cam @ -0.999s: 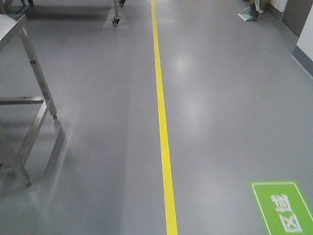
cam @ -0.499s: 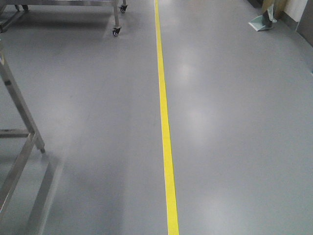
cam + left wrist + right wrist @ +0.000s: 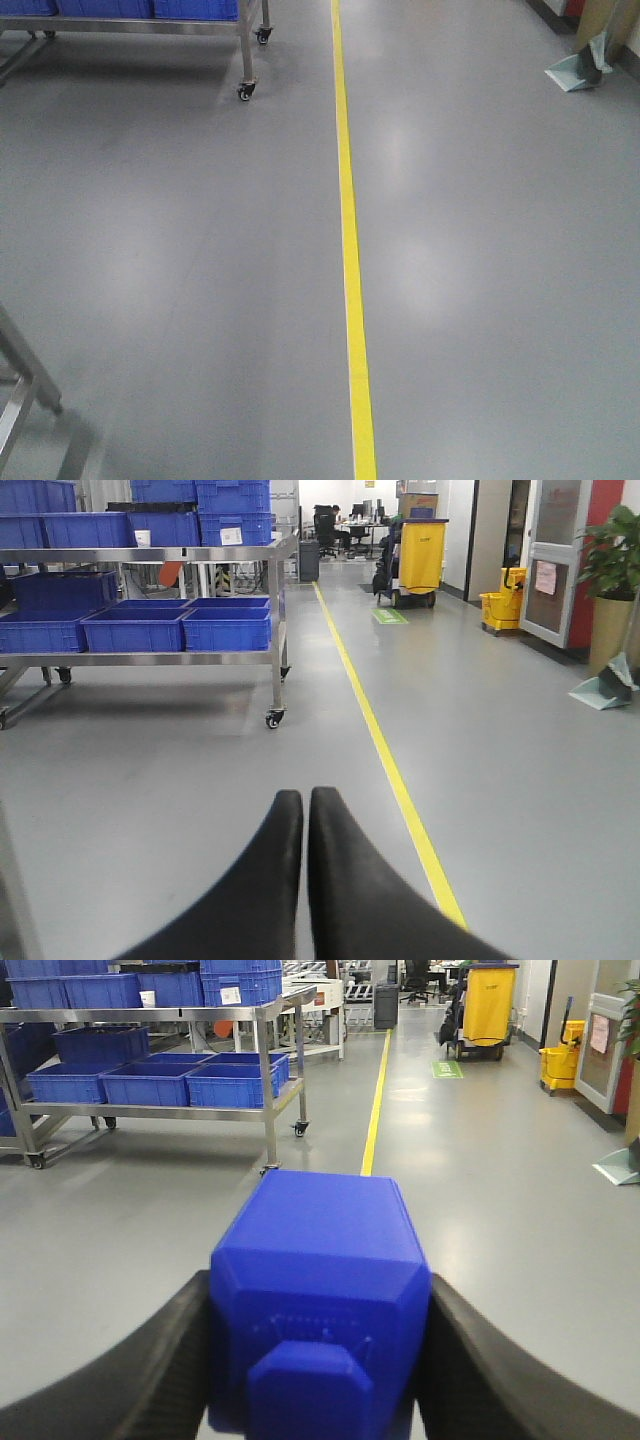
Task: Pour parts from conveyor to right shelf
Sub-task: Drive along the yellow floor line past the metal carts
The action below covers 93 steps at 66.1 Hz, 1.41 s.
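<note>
One blue block (image 3: 318,1260) — likely stiff, light, slick — clamped by its flat sides in the right gripper (image 3: 320,1385), short of the steel shelf (image 3: 150,1110); left gripper (image 3: 304,815) jaws together, empty.

Bright overhead light, soft glare on floor (image 3: 405,265), left gripper (image 3: 305,800) edges seemingly blurred

The front-facing camera sits high and tilts steeply down at the grey floor (image 3: 150,250), with the yellow floor line (image 3: 350,250) running away up the frame. Both wrist cameras sit low and look level down the aisle. The left one looks over the left gripper (image 3: 304,798), fingers pressed together. The right one looks over the right gripper (image 3: 320,1290), which clasps the blue block (image 3: 320,1250) very close to the lens. All three views share the line and the wheeled steel rack (image 3: 244,50).
</note>
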{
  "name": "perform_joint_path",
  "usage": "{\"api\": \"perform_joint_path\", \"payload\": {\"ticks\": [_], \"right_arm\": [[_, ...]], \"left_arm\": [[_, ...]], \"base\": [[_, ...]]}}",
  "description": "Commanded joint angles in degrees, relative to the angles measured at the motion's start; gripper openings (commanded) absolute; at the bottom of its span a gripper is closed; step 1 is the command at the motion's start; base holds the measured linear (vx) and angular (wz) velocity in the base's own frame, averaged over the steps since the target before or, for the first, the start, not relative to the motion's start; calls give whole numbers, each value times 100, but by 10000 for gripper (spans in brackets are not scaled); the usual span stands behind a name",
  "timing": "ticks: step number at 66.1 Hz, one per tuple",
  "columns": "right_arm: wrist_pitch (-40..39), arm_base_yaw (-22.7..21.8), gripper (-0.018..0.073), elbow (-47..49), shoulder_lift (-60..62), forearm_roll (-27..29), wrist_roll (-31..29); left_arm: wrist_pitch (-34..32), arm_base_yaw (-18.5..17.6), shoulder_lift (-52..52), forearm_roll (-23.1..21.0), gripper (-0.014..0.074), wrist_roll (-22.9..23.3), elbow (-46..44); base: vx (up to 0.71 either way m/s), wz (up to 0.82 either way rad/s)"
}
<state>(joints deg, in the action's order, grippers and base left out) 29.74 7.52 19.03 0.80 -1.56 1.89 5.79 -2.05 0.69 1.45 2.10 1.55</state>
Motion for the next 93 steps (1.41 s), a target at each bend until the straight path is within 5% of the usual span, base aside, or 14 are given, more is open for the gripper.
{"api": "perform_joint_path", "payload": {"ticks": [1, 93], "right_arm": [[-463, -27, -5, 148, -52, -27, -32], [-479, -33, -5, 148, -52, -20, -32]], "left_arm": [[-452, 11, 69, -35, -6, 44, -112], [-452, 11, 69, -35, -6, 44, -112]], "base": [[79, 6], [76, -3]]}}
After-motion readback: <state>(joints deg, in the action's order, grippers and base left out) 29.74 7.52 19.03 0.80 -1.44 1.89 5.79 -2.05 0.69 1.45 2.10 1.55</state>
